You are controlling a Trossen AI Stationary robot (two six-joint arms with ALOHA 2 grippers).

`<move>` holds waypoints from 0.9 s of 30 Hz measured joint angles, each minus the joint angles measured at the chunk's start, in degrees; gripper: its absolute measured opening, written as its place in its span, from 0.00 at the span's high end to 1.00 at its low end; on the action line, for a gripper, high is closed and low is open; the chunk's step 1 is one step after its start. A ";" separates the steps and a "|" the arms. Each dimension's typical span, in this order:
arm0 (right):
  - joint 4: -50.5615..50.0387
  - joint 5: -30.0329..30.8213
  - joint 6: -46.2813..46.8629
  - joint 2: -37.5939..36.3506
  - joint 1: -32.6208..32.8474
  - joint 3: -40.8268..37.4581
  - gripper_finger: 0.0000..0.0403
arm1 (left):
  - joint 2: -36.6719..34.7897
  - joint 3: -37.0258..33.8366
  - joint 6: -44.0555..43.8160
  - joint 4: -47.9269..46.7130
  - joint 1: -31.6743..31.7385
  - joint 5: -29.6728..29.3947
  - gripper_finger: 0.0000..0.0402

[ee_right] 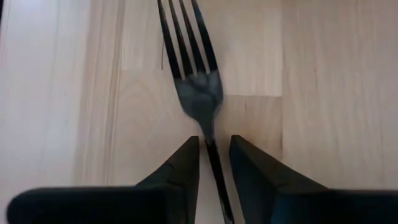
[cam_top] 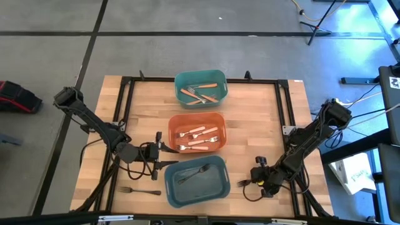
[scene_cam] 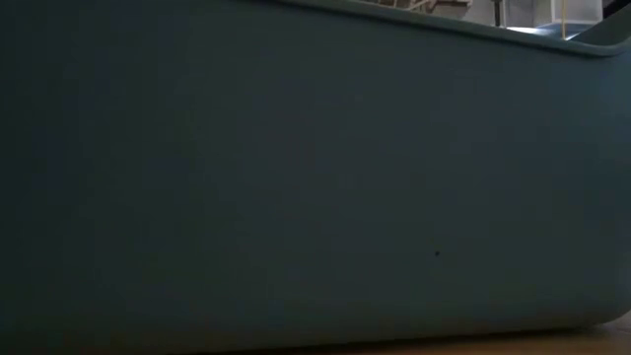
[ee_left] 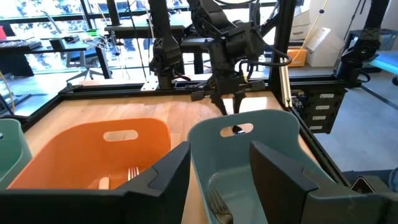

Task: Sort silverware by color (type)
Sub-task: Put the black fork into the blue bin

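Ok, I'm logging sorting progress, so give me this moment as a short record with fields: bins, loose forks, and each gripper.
teal plastic bin: brown wooden-handled forks
orange plastic bin: cream-handled forks
blue-grey plastic bin: one dark grey metal fork
loose forks: one dark fork on the table by the left arm; another dark metal fork between the right fingers
left gripper: open, beside the orange and blue-grey bins, empty
right gripper: low over the table, fingers either side of the fork's handle, narrow gap
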 joint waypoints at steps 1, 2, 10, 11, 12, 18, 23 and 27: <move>-0.10 0.23 -0.23 0.03 0.01 0.00 0.80 | 0.00 0.00 0.01 0.00 0.00 0.00 0.60; -0.15 0.39 -0.80 0.04 -0.01 0.00 0.83 | 0.00 0.00 0.01 0.00 0.06 -0.02 0.60; -0.22 0.18 -1.54 0.11 -0.13 0.00 0.97 | 0.00 0.00 -0.01 0.00 0.39 -0.09 0.60; -0.58 0.19 -1.56 0.15 -0.13 0.24 0.96 | 0.00 0.00 -0.03 0.00 0.37 -0.09 0.60; -1.24 0.22 -1.86 0.10 -0.13 0.74 0.96 | 0.00 0.00 -0.05 0.00 0.37 -0.07 0.60; -10.20 0.38 -5.82 -2.67 -0.13 6.83 0.99 | 0.00 0.00 -0.18 0.00 0.37 -0.02 0.60; -22.51 3.67 -5.95 -5.04 -0.13 15.15 0.98 | 0.00 0.00 -0.18 0.00 0.37 0.00 0.60; -28.83 6.71 -9.01 -5.90 -0.13 23.40 0.99 | 0.00 0.00 -0.18 -0.01 0.37 0.04 0.60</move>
